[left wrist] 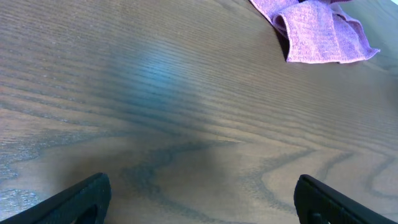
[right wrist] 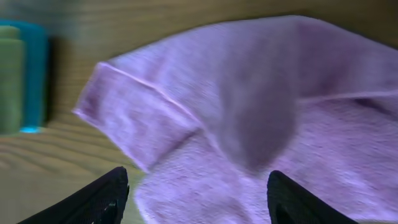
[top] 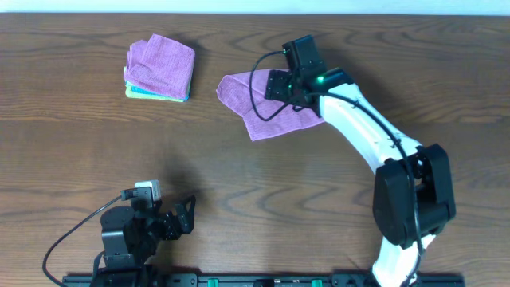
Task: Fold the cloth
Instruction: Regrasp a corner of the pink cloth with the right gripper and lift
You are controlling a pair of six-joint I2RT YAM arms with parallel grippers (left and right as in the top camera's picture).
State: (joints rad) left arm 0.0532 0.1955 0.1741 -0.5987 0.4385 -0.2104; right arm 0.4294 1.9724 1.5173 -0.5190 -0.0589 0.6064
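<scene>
Two fingers of right gripper (right wrist: pixel 197 186) spread wide, pinching nothing. Hangs over rumpled purple cloth (top: pixel 263 115), contact unclear. Cloth partly doubled over, lying mid-table (top: pixel 398 64) toward the back. Left gripper (left wrist: pixel 202 199) likewise spread, low over wood near front edge, well apart from cloth. Stack of folded cloths (top: pixel 159 69) at back left.

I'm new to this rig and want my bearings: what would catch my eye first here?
The rumpled purple cloth lies right of centre on the table, with the right tool on its white arm open just above it. Next comes the neat stack of folded cloths at the far left. The left tool is open over bare wood near the front edge.
</scene>
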